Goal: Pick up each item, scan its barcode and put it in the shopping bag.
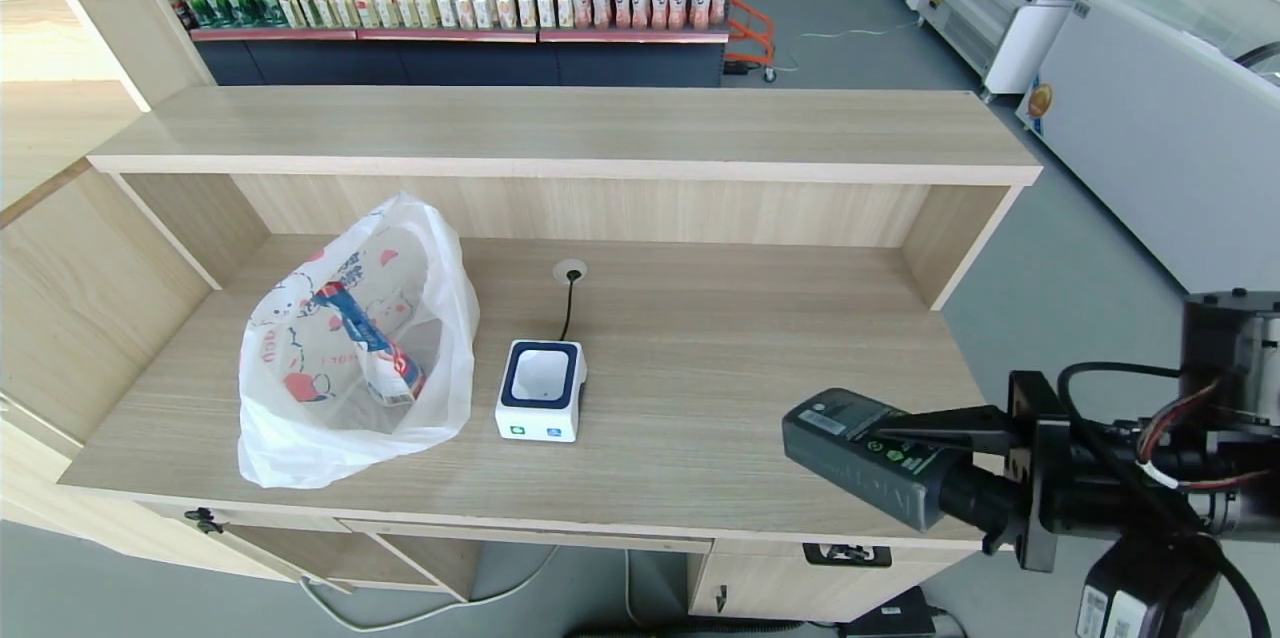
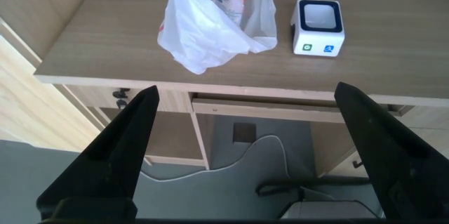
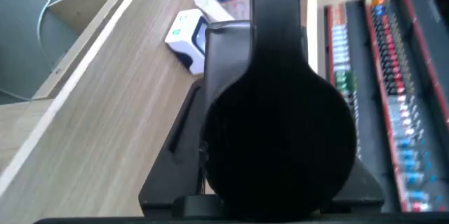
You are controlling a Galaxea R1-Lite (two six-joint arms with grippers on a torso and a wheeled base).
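So your right gripper [image 1: 900,463] is clamped on the dark grey rectangular pack [image 1: 840,433], holding it sideways above the front right part of the light wood counter [image 1: 720,368]. From that hand, the white cube scanner with the dark blue frame [image 1: 540,388] sits well off to its left. The white printed plastic shopping bag [image 1: 300,428] is just past the scanner, with a red, white and blue carton [image 1: 375,348] inside. Your left gripper [image 2: 245,104] is spread wide, holding nothing, out in front of the counter edge, with the bag ahead of it.
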